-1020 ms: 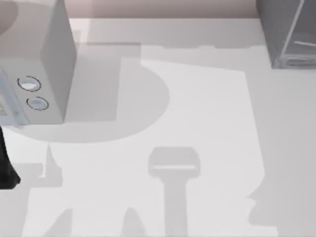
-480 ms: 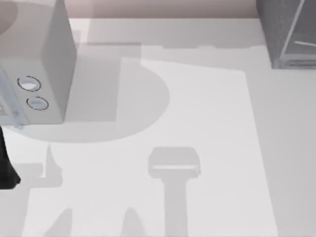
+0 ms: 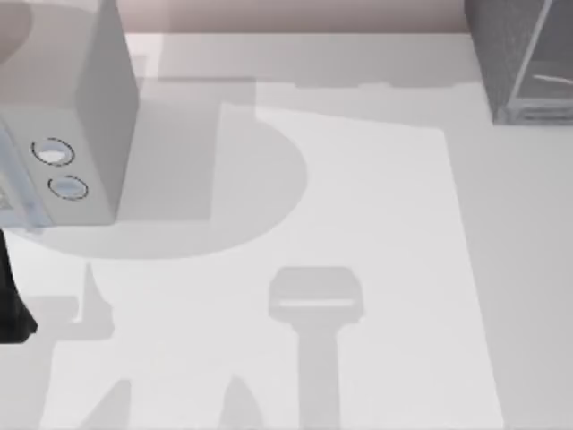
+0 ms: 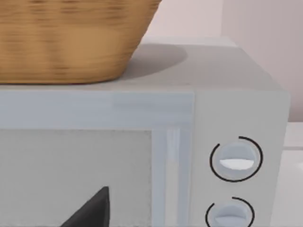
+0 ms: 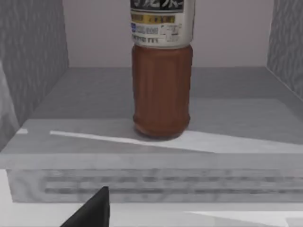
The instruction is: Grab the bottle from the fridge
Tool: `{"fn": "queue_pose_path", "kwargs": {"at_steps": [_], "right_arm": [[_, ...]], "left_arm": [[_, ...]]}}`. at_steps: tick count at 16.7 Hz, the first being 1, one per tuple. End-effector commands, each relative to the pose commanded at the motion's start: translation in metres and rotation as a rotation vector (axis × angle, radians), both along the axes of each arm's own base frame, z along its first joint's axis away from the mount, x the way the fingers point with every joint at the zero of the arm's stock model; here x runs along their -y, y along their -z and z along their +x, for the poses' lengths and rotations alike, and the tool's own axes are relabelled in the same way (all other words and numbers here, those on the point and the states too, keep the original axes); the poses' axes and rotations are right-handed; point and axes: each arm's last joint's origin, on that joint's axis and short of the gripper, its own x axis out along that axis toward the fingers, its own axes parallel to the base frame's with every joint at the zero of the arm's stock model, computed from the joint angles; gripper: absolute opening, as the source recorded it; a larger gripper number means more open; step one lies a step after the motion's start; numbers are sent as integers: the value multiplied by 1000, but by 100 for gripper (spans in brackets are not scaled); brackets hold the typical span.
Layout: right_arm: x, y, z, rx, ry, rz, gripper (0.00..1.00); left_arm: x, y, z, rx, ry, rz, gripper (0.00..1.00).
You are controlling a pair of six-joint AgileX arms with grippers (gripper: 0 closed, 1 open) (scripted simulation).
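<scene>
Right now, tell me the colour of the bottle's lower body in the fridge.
Reddish brown, below the white-and-blue label band on the small round bottle; the right wrist view shows it best.

The bottle (image 5: 162, 71), standing inside the fridge (image 5: 33, 71), wears a label band with rows of small print, none of it legible.

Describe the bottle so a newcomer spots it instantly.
Find the dark grey fridge at the table's far right corner. Inside, the bottle stands upright on the grey shelf: reddish-brown ribbed body, pale printed label above, nothing beside it.
</scene>
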Motion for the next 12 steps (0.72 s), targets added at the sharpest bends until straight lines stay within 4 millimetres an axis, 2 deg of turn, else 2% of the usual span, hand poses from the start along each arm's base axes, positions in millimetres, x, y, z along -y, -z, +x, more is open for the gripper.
{"fn": "queue_pose_path", "kwargs": {"at_steps": [2, 4, 7, 9, 12], "right_arm": [[4, -1, 31, 2, 3, -1, 100], [6, -7, 70, 19, 5, -8, 100], [0, -19, 128, 34, 7, -11, 100], [-10, -24, 154, 28, 7, -9, 100], [-21, -28, 173, 15, 8, -6, 100]], "left_arm": [[0, 0, 0, 0, 0, 0, 100], [0, 0, 0, 0, 0, 0, 100], [0, 0, 0, 0, 0, 0, 100], [0, 0, 0, 0, 0, 0, 100], [0, 0, 0, 0, 0, 0, 100]]}}
